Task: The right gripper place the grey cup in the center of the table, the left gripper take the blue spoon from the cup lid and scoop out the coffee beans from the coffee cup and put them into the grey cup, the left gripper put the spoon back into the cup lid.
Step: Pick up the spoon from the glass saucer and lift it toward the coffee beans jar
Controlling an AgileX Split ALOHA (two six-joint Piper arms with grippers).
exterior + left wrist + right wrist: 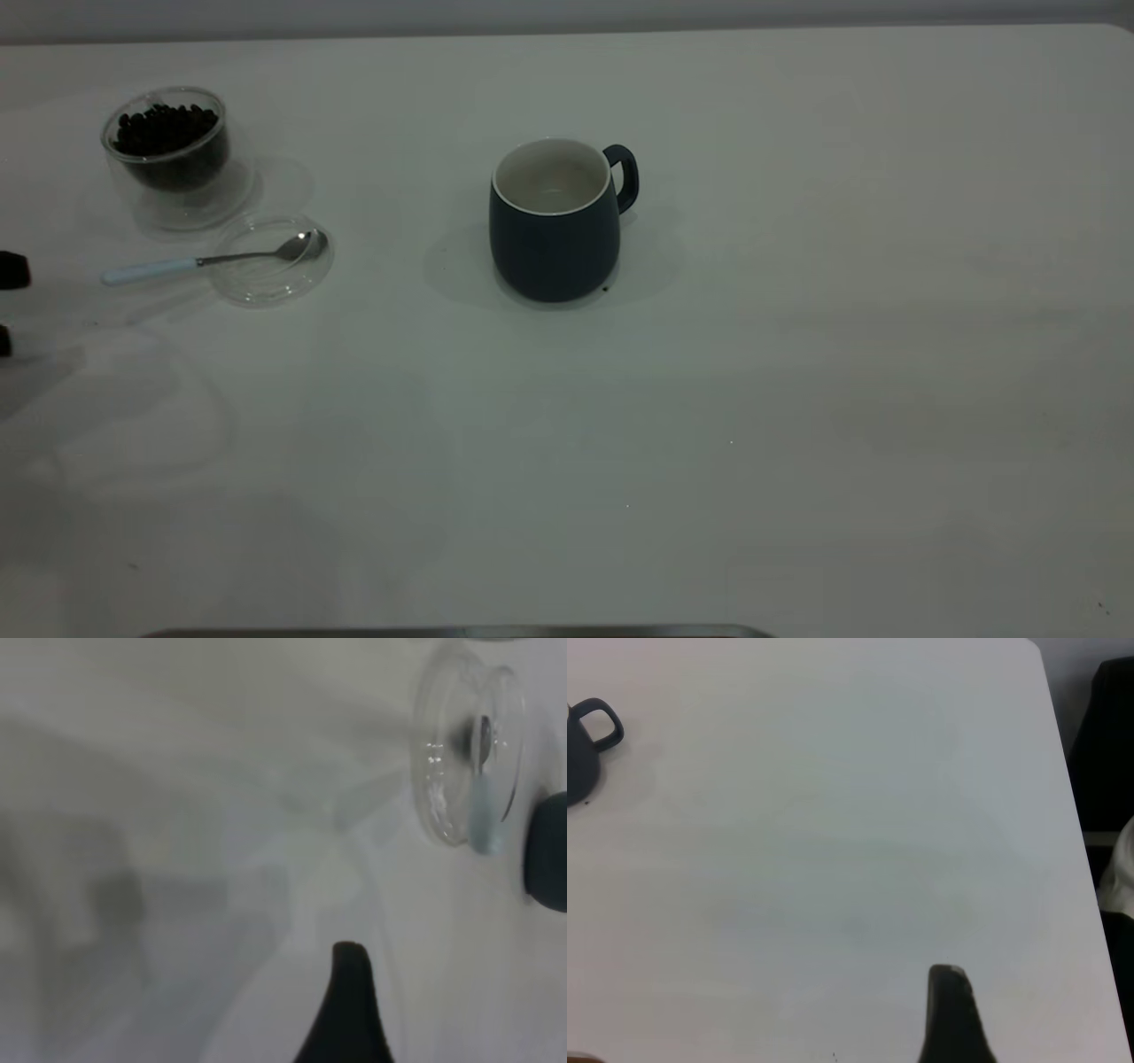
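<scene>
The grey cup (554, 226) stands upright at mid-table, its handle turned toward the far right; it also shows in part in both wrist views (547, 855) (583, 749). The coffee cup (168, 151), full of coffee beans (166, 127), stands at the far left. Just in front of it lies the cup lid (270, 261), with the blue spoon (213, 260) resting bowl-first on it and its handle sticking out leftward. My left gripper (3, 306) hovers at the left edge, open and empty, left of the spoon handle; one black finger (350, 1001) shows. Only part of my right gripper (950, 1010) shows, far right of the cup.
The white table (797, 354) spreads wide to the cup's right and front. A tiny dark speck (605, 289) lies at the grey cup's base. A metal strip (461, 632) runs along the near edge. Dark objects (1107, 744) stand beyond the table's right edge.
</scene>
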